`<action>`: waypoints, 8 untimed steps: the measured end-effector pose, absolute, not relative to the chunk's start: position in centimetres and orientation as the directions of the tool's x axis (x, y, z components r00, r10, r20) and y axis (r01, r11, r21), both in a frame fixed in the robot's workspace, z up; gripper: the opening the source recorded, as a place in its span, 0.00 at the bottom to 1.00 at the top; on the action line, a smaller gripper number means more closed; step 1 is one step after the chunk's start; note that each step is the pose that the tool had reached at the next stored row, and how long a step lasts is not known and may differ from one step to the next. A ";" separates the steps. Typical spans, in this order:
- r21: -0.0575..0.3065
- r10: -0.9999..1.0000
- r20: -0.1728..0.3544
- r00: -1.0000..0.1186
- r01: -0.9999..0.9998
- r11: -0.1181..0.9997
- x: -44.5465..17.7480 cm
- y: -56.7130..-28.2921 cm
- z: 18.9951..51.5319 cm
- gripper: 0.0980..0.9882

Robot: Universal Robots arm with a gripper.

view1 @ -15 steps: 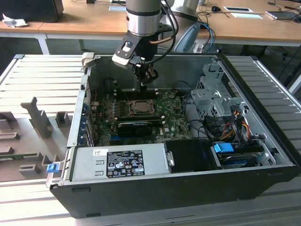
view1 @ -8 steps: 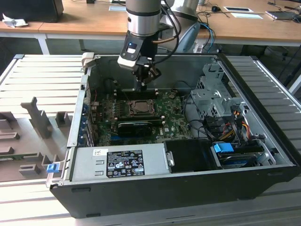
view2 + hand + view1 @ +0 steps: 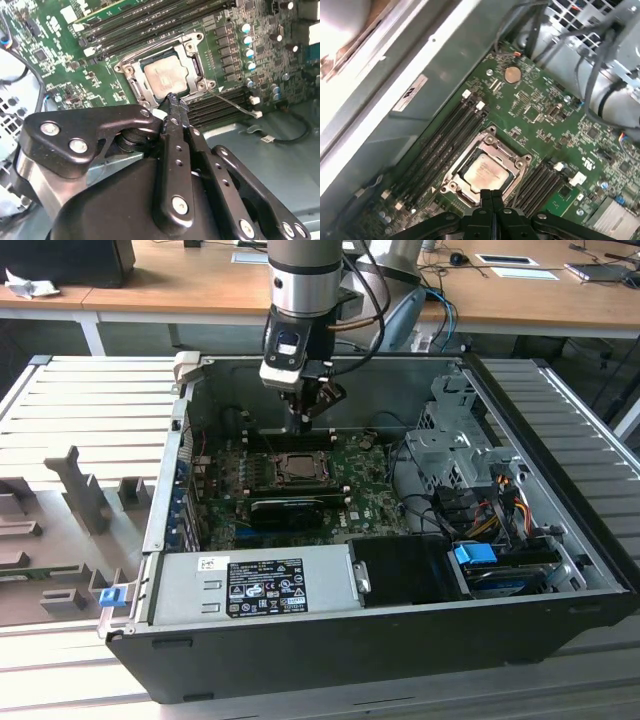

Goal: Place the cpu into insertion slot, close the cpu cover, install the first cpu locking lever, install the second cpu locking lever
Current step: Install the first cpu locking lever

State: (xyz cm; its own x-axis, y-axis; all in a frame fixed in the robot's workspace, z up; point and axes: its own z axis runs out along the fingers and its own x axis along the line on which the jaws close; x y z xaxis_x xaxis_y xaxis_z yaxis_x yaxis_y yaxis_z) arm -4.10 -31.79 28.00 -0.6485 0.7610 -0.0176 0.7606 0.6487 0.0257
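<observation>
The cpu (image 3: pixel 485 172) lies flat in the socket of the green motherboard (image 3: pixel 540 110); it is also seen as a pale square chip (image 3: pixel 165 75) in the second wrist view. The silver cpu cover (image 3: pixel 519 162) lies down around it as a frame (image 3: pixel 194 65). My gripper (image 3: pixel 303 422) hangs just above the socket's (image 3: pixel 297 468) far edge. The fingertips (image 3: pixel 490 194) are pressed together with nothing between them, and they hover above the socket. A thin metal locking lever (image 3: pixel 235 102) sticks out from a socket corner across the memory slots.
The motherboard sits deep in an open black computer case (image 3: pixel 560 440). A power supply (image 3: pixel 250 585) fills the near side and a drive cage (image 3: pixel 450 430) with cables (image 3: pixel 495 505) stands at the exterior view's right. Memory slots (image 3: pixel 445 135) flank the socket.
</observation>
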 end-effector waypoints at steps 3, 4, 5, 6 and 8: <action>0.026 0.714 -0.018 -0.700 0.713 0.700 -4.1 -31.8 28.0 0.01; 0.026 0.670 -0.018 -0.742 0.670 0.742 -4.1 -31.8 28.0 0.01; 0.026 0.624 -0.018 -0.782 0.623 0.782 -4.1 -31.8 28.0 0.01; 0.026 0.596 -0.018 -0.803 0.595 0.803 -4.1 -31.8 28.0 0.01; 0.026 0.573 -0.018 -0.819 0.573 0.819 -4.1 -31.8 28.0 0.01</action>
